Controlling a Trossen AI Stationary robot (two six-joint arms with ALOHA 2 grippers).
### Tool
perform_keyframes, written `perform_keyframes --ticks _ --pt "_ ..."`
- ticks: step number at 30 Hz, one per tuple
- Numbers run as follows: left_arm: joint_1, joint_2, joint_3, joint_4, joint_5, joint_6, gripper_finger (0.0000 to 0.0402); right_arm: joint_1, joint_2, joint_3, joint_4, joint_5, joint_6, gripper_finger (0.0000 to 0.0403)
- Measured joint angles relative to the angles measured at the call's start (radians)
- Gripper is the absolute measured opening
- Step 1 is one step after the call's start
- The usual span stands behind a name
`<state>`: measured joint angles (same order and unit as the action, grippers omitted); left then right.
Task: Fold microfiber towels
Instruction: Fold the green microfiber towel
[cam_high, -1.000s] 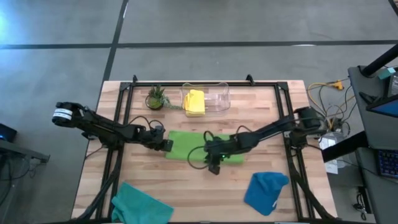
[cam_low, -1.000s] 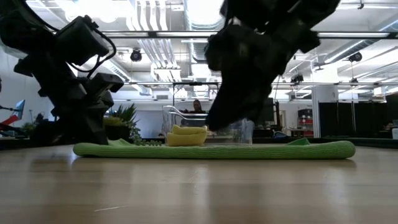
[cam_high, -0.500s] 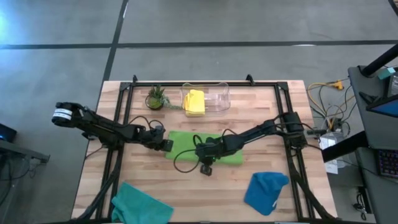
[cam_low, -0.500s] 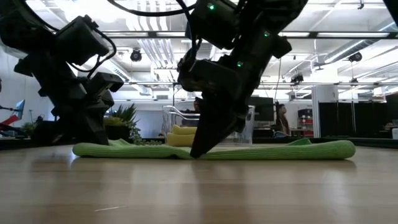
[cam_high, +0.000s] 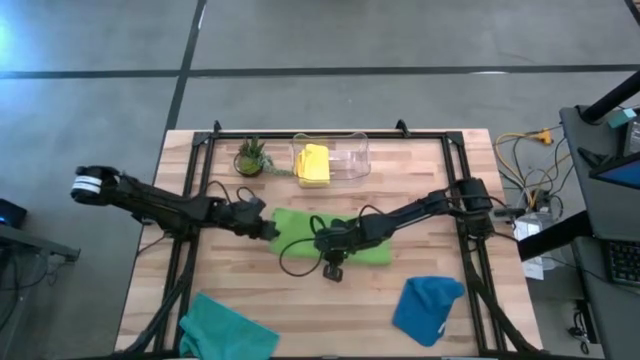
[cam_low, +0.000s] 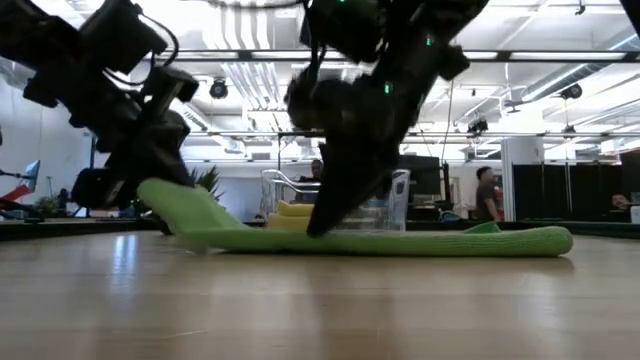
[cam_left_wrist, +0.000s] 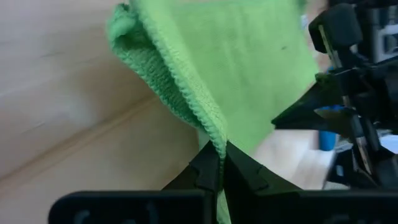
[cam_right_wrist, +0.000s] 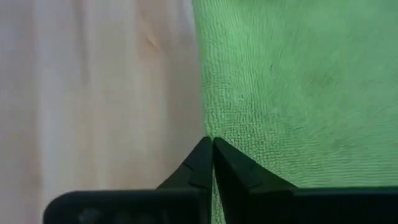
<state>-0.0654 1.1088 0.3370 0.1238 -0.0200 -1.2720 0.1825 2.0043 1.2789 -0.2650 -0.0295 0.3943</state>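
High view shows left end effector (cam_high: 268, 230) clenched on the lime green towel (cam_high: 345, 236), corner raised; right end effector (cam_high: 334, 262) pinches its front edge.

A: Where does each camera sit?

B: One hangs overhead, facing straight down on the whole surface (cam_high: 420, 290). Another lies level with the surface, looking across into the room.

A: And the wrist cameras?

B: Each peers close past its own hand. All four share the lime green towel (cam_high: 300, 232) between both hands.
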Motion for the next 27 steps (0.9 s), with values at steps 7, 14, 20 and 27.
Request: perform_keyframes --ticks 7,14,20,27 --pt "0.000 -0.010 0.032 -0.001 -0.004 0.028 0.0000 -0.006 -0.083 -0.012 0.010 -0.010 -0.046 0.0042" --pt "0.000 0.020 0.040 0.015 -0.016 0.033 0.0000 -0.014 -0.097 -0.029 0.006 -0.032 -0.035 0.0068" --pt "0.000 0.021 0.063 0.052 -0.018 0.035 0.0000 -0.013 -0.157 -0.057 0.012 0.000 -0.028 0.0060" --pt "0.000 0.074 0.166 0.052 -0.016 0.086 0.0000 -0.013 -0.349 -0.205 0.009 0.085 0.036 0.0052"
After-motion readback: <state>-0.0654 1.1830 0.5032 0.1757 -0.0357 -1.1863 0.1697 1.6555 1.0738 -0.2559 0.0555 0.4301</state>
